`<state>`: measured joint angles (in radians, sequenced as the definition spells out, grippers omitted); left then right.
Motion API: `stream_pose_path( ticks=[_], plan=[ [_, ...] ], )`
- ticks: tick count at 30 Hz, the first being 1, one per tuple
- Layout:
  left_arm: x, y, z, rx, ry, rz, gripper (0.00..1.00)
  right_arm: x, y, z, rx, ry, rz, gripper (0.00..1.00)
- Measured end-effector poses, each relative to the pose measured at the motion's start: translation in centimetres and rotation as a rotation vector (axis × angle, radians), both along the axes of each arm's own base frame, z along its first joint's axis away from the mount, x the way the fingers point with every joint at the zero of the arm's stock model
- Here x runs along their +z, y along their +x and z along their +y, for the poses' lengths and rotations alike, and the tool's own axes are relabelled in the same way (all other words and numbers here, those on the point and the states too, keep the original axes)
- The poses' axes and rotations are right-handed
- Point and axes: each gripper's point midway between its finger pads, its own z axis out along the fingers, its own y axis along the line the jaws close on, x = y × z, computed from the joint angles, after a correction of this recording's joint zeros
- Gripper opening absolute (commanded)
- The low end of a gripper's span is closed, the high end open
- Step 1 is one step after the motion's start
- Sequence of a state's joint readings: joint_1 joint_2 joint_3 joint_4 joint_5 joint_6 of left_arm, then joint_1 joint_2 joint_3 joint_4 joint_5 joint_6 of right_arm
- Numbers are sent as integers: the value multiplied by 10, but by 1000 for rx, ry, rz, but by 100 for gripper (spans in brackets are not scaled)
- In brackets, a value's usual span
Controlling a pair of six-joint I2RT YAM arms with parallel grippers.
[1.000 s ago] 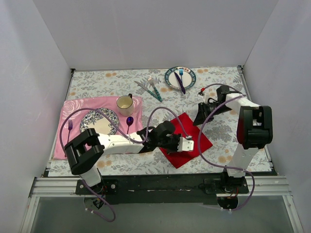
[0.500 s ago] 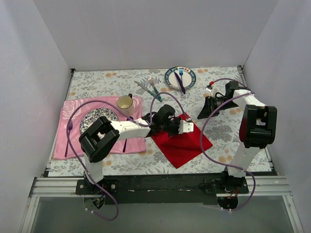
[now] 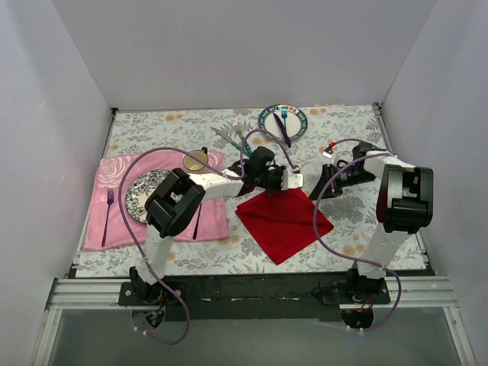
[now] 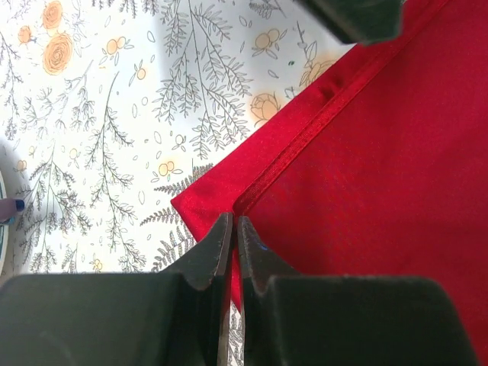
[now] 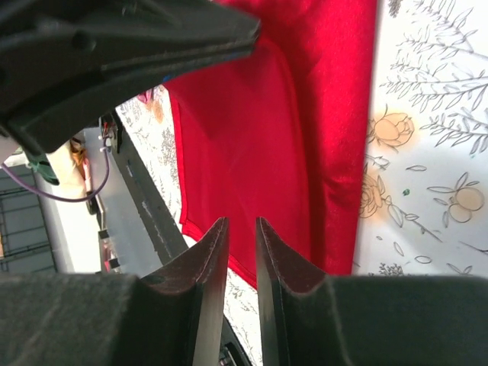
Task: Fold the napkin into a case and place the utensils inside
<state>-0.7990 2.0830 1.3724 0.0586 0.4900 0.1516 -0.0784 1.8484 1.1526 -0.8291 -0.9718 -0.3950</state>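
The red napkin (image 3: 282, 221) lies spread on the floral tablecloth, one corner pointing toward the far side. My left gripper (image 3: 293, 180) is at that far corner, shut on the napkin's hem (image 4: 233, 229); red cloth (image 4: 381, 152) shows between its jaws. My right gripper (image 3: 323, 185) hangs just right of the napkin's far edge. Its jaws (image 5: 242, 229) stand a narrow gap apart with nothing between them, the napkin (image 5: 252, 130) beyond them. The teal-handled fork (image 3: 239, 133) and knife (image 3: 226, 138) lie side by side at the back, partly crossed by a purple cable.
A pink placemat (image 3: 114, 171) on the left carries a patterned plate (image 3: 137, 197), a purple fork (image 3: 109, 200), a purple spoon (image 3: 197, 221) and a cup (image 3: 198, 158). A far plate (image 3: 267, 126) holds a blue fork and purple knife. The left arm (image 5: 114, 46) looms across the right wrist view.
My left gripper has travelled away from the arm bases toward the far side. The right gripper shifted slightly.
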Motion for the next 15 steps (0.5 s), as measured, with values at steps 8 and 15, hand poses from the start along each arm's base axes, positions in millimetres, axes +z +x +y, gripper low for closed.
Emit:
stream_pose_path(
  ticks=[8,15],
  plan=[
    [-10,4,-3,-30,5,-15,0,-8,-13,2,-1,15,36,25],
    [-5,4,-7,-51,-12,-37,0,-17,-22,2,-1,11,63,25]
  ],
)
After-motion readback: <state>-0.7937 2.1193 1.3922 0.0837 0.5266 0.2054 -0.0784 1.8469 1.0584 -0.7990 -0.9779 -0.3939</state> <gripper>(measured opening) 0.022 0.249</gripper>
